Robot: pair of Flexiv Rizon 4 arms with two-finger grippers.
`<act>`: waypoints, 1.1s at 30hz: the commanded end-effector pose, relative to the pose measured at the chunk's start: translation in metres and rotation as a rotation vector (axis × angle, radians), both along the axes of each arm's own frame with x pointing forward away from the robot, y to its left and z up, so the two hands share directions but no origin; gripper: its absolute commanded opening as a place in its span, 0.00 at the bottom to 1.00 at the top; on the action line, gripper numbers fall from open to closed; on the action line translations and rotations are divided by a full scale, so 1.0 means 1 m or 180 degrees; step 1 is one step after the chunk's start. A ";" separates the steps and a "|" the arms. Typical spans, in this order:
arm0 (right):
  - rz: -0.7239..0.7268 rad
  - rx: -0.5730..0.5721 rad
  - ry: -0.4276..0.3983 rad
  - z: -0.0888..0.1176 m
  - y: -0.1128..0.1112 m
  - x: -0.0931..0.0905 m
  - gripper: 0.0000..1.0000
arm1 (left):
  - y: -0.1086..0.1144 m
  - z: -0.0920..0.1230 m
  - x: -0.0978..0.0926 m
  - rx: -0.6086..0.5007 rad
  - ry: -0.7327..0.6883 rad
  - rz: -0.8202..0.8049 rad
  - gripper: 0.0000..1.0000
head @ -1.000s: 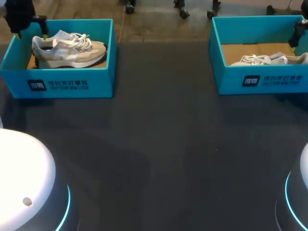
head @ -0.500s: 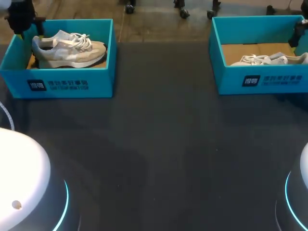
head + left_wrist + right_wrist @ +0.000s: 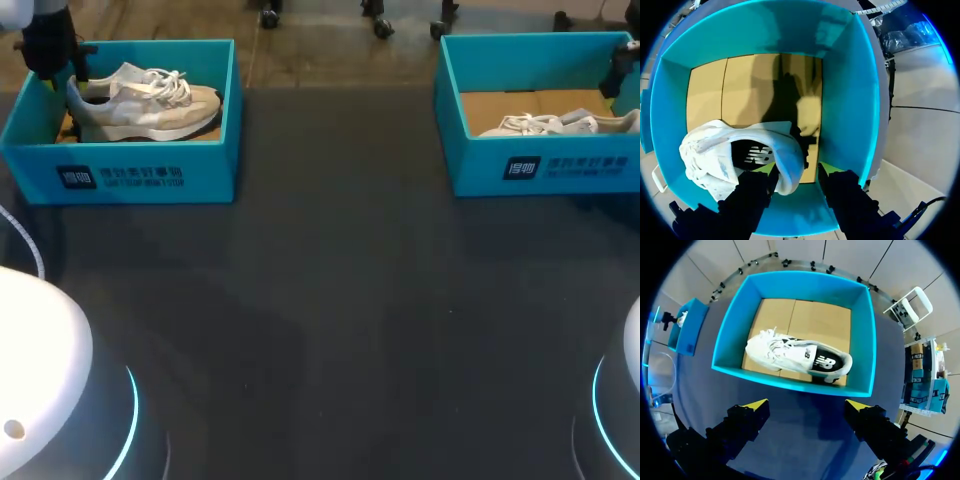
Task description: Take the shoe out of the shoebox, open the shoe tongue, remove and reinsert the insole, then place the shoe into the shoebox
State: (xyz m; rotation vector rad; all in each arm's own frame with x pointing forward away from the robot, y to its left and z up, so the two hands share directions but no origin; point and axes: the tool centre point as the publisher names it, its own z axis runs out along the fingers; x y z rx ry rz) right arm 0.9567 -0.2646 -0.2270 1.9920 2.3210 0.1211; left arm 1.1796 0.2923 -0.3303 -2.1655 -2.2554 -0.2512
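The left shoebox (image 3: 150, 175) stands at the far left of the dark table (image 3: 330, 300); it is bright blue with a brown cardboard floor. The left shoe (image 3: 145, 100), pale grey with white laces, sits upright on its sole inside it, heel toward the box's left wall and toe toward its right wall. The left gripper (image 3: 796, 170) is down in the box at the heel end. In the left wrist view the heel collar lies between its two dark fingers (image 3: 752, 195); the jaws stand apart; one finger is just beside the heel, while a gap shows between the heel and the other, so it has no hold on the shoe.

The right shoebox (image 3: 540, 165), the same blue, stands at the far right of the table, well apart from the first. The right shoe (image 3: 555, 123), white with a black patch at the heel, stands upright on its sole on the cardboard floor. The right gripper (image 3: 806, 407) hangs above the box's near wall and the bare table in front of it; its jaws are spread wide, both yellow tips showing, with nothing between them; it touches neither box nor shoe.
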 end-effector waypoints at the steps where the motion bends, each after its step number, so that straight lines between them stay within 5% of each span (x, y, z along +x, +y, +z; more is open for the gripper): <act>1: 0.0000 0.0000 0.0000 0.000 0.000 0.000 1.00 | 0.005 -0.008 0.003 -0.0018 0.0046 -0.0007 0.49; 17: 0.0000 0.0000 0.0000 0.000 0.000 0.000 1.00 | 0.006 -0.031 0.004 -0.0158 0.0202 -0.0107 0.53; 29: 0.0000 0.0000 0.0000 0.000 0.000 0.000 1.00 | 0.006 -0.052 0.010 -0.0119 0.0365 -0.0186 0.49; 33: 0.0000 0.0000 0.0000 0.000 0.000 0.000 1.00 | 0.007 -0.055 0.014 -0.0110 0.0397 -0.0181 0.39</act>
